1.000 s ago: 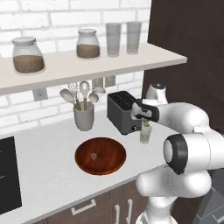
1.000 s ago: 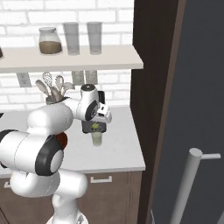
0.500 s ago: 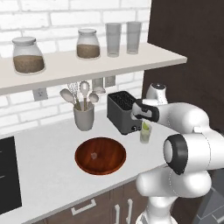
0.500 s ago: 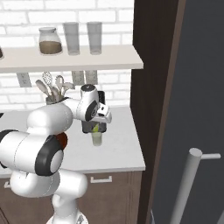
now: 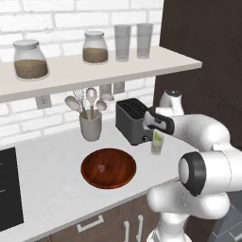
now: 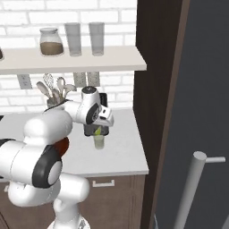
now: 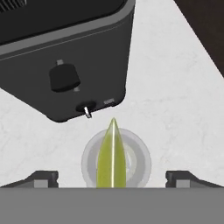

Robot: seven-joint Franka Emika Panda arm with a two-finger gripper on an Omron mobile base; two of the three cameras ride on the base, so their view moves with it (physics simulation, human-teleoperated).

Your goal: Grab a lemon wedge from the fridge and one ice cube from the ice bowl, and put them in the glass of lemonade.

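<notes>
The glass of lemonade [image 5: 157, 145] [image 6: 99, 142] [image 7: 141, 161] stands on the counter just in front of the black toaster. A yellow-green lemon wedge [image 5: 157, 136] [image 7: 112, 154] sits upright in it, its tip poking above the rim. My gripper [image 5: 155, 126] [image 6: 99, 129] [image 7: 113, 179] hangs directly over the glass, open, with the fingertips [image 7: 43, 178] wide on either side and touching nothing. The wooden ice bowl [image 5: 90, 177] lies to the left with one pale ice cube [image 5: 100, 167] in it. The grey fridge [image 6: 205, 89] fills the right, its door swung out.
The black toaster [image 5: 131, 120] [image 7: 65, 52] stands right behind the glass. A grey utensil cup [image 5: 90, 126] is at the wall. A shelf [image 5: 94, 71] above holds jars and two tall glasses. The fridge's bar handle [image 6: 190, 192] juts out near the base.
The gripper's fingers have spread from shut to wide open above the glass. The lemon wedge has been let go and now rests in the glass. The arm has barely moved.
</notes>
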